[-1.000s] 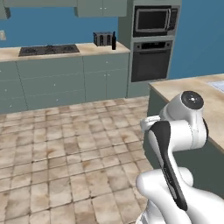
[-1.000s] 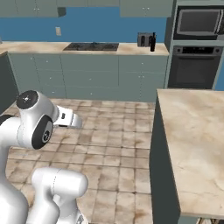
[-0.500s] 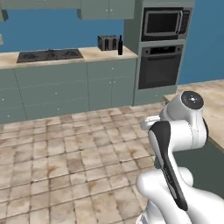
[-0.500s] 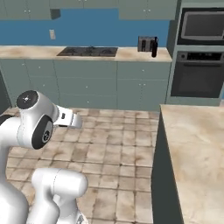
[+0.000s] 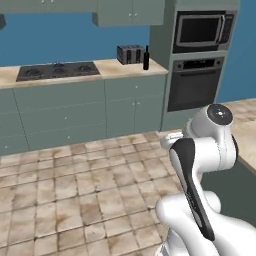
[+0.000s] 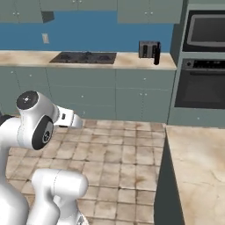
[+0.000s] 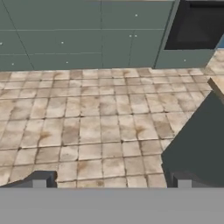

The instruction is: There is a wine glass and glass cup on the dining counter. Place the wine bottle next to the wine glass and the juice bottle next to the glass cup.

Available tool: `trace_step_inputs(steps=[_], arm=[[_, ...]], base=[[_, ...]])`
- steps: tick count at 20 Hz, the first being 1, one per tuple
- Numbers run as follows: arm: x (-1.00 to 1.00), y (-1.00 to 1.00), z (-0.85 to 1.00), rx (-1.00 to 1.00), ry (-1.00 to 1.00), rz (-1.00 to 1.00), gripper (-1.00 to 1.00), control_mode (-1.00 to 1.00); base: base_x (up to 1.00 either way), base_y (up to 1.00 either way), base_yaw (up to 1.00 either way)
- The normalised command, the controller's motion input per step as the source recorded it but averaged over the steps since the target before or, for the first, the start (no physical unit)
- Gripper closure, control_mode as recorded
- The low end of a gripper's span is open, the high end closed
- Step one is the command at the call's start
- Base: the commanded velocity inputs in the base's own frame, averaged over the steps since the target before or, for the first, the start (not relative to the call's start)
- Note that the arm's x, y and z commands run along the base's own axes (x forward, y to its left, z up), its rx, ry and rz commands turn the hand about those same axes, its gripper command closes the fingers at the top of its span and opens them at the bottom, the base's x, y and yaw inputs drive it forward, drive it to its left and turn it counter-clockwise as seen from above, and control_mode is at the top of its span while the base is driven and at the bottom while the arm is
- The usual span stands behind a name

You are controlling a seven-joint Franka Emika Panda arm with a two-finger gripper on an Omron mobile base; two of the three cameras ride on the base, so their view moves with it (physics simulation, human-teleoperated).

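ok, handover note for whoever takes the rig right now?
Tool: open and empty, aimed at the tiled floor.
Wine bottle: upright on the hob counter beside the toaster, far from the arm.
Dining counter: its near end is bare.
Juice bottle, wine glass, glass cup: not located.
Done: nothing placed.
Left: fetch and place both bottles.

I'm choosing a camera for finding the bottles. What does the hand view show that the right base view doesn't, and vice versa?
Hand view: the gripper, jaws open. Right base view: the wine bottle beside the toaster on the far counter, plus the hob. Both: tiled floor, oven, dining counter corner.
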Motion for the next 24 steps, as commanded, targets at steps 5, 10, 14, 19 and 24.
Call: trace_step_inputs(steps=[5, 10, 14, 19, 24], arm=[[0.00, 0.00, 0.00, 0.00, 0.00, 0.00, -1.00, 1.00], [0.00, 0.00, 0.00, 0.00, 0.00, 0.00, -1.00, 1.00], [0.00, 0.00, 0.00, 0.00, 0.00, 0.00, -1.00, 1.00], [0.00, 0.00, 0.00, 0.00, 0.00, 0.00, -1.00, 1.00], [0.00, 0.00, 0.00, 0.00, 0.00, 0.00, -1.00, 1.00]], base=[[0.85, 0.08, 0.00], [0.84, 0.00, 0.01], [0.84, -0.02, 0.01], [0.81, -0.11, 0.01], [0.80, -0.16, 0.01]])
